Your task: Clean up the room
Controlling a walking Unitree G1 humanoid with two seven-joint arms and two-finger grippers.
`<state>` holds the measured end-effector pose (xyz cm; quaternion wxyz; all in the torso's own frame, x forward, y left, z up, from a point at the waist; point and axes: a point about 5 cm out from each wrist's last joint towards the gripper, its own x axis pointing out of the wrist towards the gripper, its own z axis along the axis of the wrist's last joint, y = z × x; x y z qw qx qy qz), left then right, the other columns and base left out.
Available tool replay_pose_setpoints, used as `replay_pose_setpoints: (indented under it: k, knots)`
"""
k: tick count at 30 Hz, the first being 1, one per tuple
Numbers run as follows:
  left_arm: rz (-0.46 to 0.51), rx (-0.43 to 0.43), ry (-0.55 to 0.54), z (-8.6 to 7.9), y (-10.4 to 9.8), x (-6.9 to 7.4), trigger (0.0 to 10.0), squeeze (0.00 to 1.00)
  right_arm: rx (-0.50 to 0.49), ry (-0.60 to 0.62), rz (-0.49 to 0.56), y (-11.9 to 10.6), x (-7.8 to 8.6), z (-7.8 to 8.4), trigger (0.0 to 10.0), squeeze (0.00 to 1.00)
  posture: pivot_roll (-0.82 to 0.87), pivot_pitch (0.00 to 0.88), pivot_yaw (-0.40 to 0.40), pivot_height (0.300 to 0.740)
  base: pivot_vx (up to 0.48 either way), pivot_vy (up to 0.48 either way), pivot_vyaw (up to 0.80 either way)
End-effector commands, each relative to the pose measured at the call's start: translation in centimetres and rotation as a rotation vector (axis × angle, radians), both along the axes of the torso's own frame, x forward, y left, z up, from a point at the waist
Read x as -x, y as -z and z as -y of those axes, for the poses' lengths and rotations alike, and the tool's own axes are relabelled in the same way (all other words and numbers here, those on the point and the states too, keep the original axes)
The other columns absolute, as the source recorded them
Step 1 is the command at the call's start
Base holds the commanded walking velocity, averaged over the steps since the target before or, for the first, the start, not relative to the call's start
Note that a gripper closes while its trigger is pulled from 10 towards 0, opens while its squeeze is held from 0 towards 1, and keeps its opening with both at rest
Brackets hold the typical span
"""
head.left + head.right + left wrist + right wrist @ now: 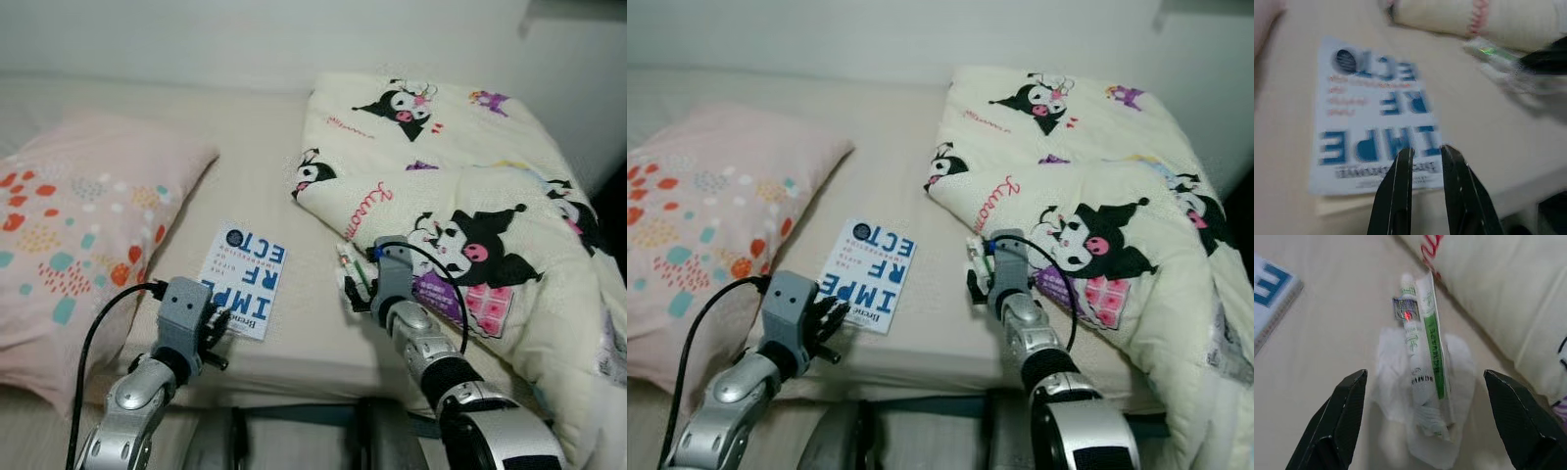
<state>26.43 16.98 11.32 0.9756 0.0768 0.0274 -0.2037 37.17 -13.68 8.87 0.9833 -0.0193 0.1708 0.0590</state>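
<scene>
A white book with blue letters [245,279] lies flat on the beige bed [255,147], near its front edge. My left gripper [220,328] hovers at the book's near corner; in the left wrist view its fingers [1403,171] stand close together over the book's [1371,117] front edge, holding nothing. A white and green plastic wrapper with a small tube [1422,377] lies beside the folded blanket. My right gripper [358,289] is just short of it, open wide, with the wrapper [351,266] lying ahead between the two fingers [1347,421].
A pink pillow with coloured spots [78,225] covers the bed's left side. A folded cream blanket with black cartoon figures [460,176] takes up the right side and hangs over the front edge. A pale wall stands behind the bed.
</scene>
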Motion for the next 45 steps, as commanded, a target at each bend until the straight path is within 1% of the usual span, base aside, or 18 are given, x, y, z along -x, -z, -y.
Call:
replay_pose_setpoints:
  k: [1, 2, 3, 5, 11, 16, 17, 21, 25, 31, 32, 33, 34, 45]
  knots:
    - [-0.02, -0.002, 0.108, 0.6, -0.3, 1.1, 10.0, 0.0, 0.043, 0.023, -0.054, 0.6, 0.2, 0.6, 10.0, 0.0, 0.15, 0.316, -0.074, 0.6, 0.0, 0.0, 0.0]
    - [-0.018, -0.005, 0.149, 0.9, -0.6, 1.5, 10.0, 0.0, 0.056, 0.031, -0.06, 0.6, 0.1, 0.8, 10.0, 0.0, 0.16, 0.318, -0.074, 0.6, 0.0, 0.0, 0.0]
    - [-0.018, -0.005, 0.149, 0.9, -0.6, 1.5, 10.0, 0.0, 0.056, 0.031, -0.06, 0.6, 0.1, 0.8, 10.0, 0.0, 0.16, 0.318, -0.074, 0.6, 0.0, 0.0, 0.0]
    - [-0.013, -0.018, 0.182, 0.9, -0.9, 1.8, 10.0, 0.0, 0.062, 0.045, -0.08, 0.6, 0.1, 1.1, 10.0, 0.0, 0.17, 0.328, -0.072, 0.6, 0.0, 0.0, 0.0]
    - [-0.011, -0.048, 0.175, 0.4, -1.5, 2.1, 10.0, 0.0, 0.054, 0.059, -0.104, 0.6, 0.0, 1.4, 10.0, 0.0, 0.2, 0.344, -0.063, 0.6, 0.0, 0.0, 0.0]
    - [-0.013, -0.064, 0.175, -0.1, -2.2, 2.3, 10.0, 0.0, 0.032, 0.059, -0.091, 0.2, -0.2, 1.4, 10.0, 0.0, 0.23, 0.355, -0.053, 0.6, 0.0, 0.0, 0.0]
    - [-0.013, -0.064, 0.175, -0.1, -2.2, 2.3, 10.0, 0.0, 0.032, 0.059, -0.091, 0.2, -0.2, 1.4, 10.0, 0.0, 0.23, 0.355, -0.053, 0.6, 0.0, 0.0, 0.0]
    - [-0.017, -0.082, 0.231, 0.1, -2.7, 2.8, 10.0, 0.0, 0.029, 0.066, -0.074, -0.3, -0.5, 1.8, 10.0, 0.0, 0.24, 0.359, -0.05, 0.6, 0.0, 0.0, 0.0]
    - [-0.022, -0.089, 0.238, 0.3, -2.7, 3.2, 10.0, 0.0, 0.021, 0.067, -0.053, -0.6, -0.6, 2.0, 10.0, 0.0, 0.25, 0.359, -0.048, 0.6, 0.0, 0.0, 0.0]
    - [-0.033, -0.105, 0.245, 0.3, -2.7, 3.5, 10.0, 0.0, 0.019, 0.059, -0.058, -0.5, -0.6, 2.0, 10.0, 0.0, 0.26, 0.356, -0.047, 0.6, 0.0, 0.0, 0.0]
    - [-0.037, -0.11, 0.243, 0.2, -2.7, 3.6, 10.0, 0.0, 0.012, 0.059, -0.059, -0.5, -0.6, 2.0, 2.3, 0.0, 0.26, 0.355, -0.046, 0.6, 0.0, 0.0, 0.0]
    - [-0.037, -0.11, 0.243, 0.2, -2.7, 3.6, 10.0, 0.0, 0.012, 0.059, -0.059, -0.5, -0.6, 2.0, 2.3, 0.0, 0.26, 0.355, -0.046, 0.6, 0.0, 0.0, 0.0]
    - [-0.039, -0.111, 0.24, 0.1, -2.8, 3.6, 10.0, 0.0, 0.007, 0.059, -0.058, -0.5, -0.5, 2.0, 0.0, 0.0, 0.26, 0.354, -0.046, 0.6, 0.0, 0.0, 0.0]
    - [-0.051, -0.125, 0.232, -0.1, -2.5, 3.6, 10.0, 0.0, 0.001, 0.063, -0.063, -0.2, -0.3, 2.4, 0.0, 0.0, 0.26, 0.34, -0.045, 0.6, 0.0, 0.0, 0.0]
